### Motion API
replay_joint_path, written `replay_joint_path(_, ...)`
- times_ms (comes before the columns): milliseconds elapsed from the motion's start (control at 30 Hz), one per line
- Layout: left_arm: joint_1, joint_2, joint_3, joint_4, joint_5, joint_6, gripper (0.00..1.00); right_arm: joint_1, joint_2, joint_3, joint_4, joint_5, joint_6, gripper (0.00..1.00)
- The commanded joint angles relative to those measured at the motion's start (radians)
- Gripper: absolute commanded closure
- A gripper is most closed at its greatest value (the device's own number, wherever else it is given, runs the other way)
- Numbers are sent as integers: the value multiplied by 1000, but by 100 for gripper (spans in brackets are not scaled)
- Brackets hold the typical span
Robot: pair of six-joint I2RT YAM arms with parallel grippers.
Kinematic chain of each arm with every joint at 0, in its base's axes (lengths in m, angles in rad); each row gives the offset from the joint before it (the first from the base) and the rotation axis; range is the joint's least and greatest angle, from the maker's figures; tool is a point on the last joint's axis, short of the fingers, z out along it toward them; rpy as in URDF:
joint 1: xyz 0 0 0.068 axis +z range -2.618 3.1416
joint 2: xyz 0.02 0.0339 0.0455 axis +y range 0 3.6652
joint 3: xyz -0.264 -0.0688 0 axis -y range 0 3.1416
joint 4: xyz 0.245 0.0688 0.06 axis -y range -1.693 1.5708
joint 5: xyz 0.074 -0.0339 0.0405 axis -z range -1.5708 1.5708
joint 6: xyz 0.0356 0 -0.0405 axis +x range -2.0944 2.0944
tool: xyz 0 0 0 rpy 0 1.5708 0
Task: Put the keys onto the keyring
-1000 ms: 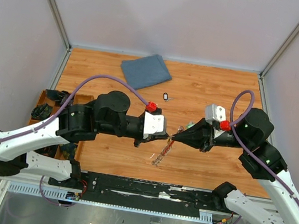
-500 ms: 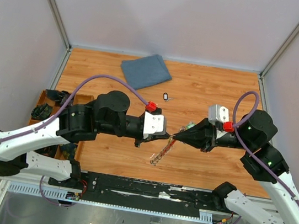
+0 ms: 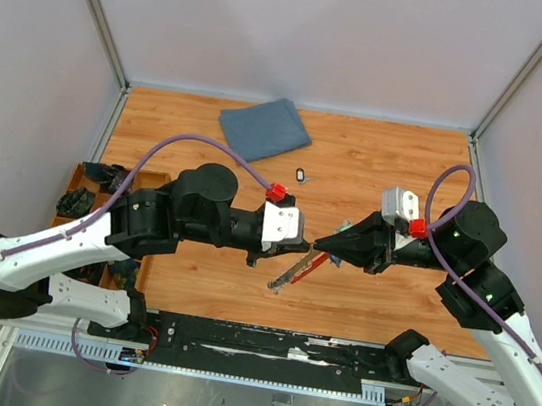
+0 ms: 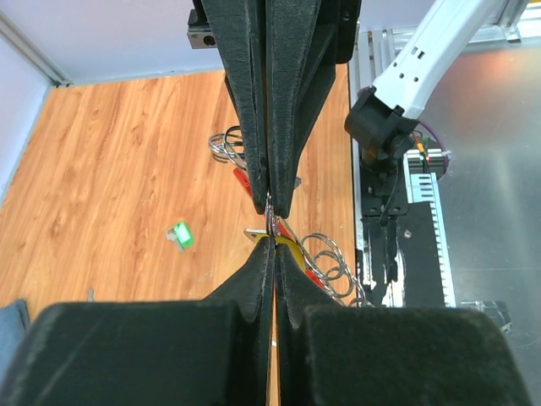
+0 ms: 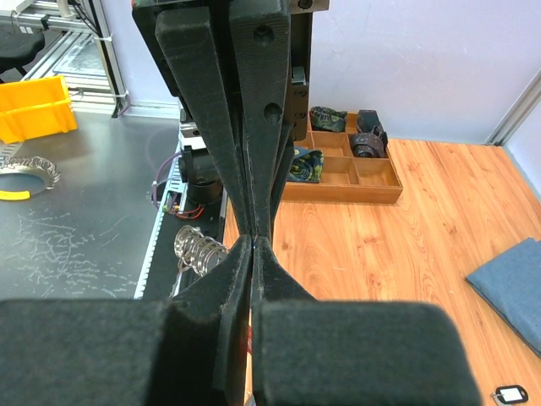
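My left gripper and right gripper meet tip to tip above the table's middle. Both are shut on a thin metal ring of the keyring. The red carabiner and its silvery chain hang slanted below them. In the left wrist view my fingertips close at the bottom, with the yellow key head and chain rings right behind them. I cannot tell whether the yellow key is threaded on. The chain also shows in the right wrist view. A small blue key head shows by the gripper tips in the top view.
A small loose key lies on the wood behind the grippers; its head looks dark in the right wrist view. A blue cloth lies at the back. A wooden compartment tray with dark parts sits at the left edge.
The right gripper has risen slightly. The keyring has swung from hanging nearly straight to a slant, its chain end moving left and the carabiner right. Both grippers stay shut.
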Motion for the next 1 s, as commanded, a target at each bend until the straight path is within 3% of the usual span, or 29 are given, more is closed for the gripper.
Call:
replay_joint_path(0, -5, 6, -14, 46, 33, -14, 99, 11, -13, -7, 84, 17, 13, 100)
replay_joint_path(100, -4, -6, -19, 66, 23, -18, 97, 9, -14, -7, 78, 18, 9, 100)
replay_joint_path(400, -4, -60, -53, 136, 17, -46, 70, 11, -17, 9, 45, 17, -10, 100)
replay_joint_path(967, -4, -37, -84, 185, 38, -61, 72, 10, -21, 11, 61, 6, 5, 100)
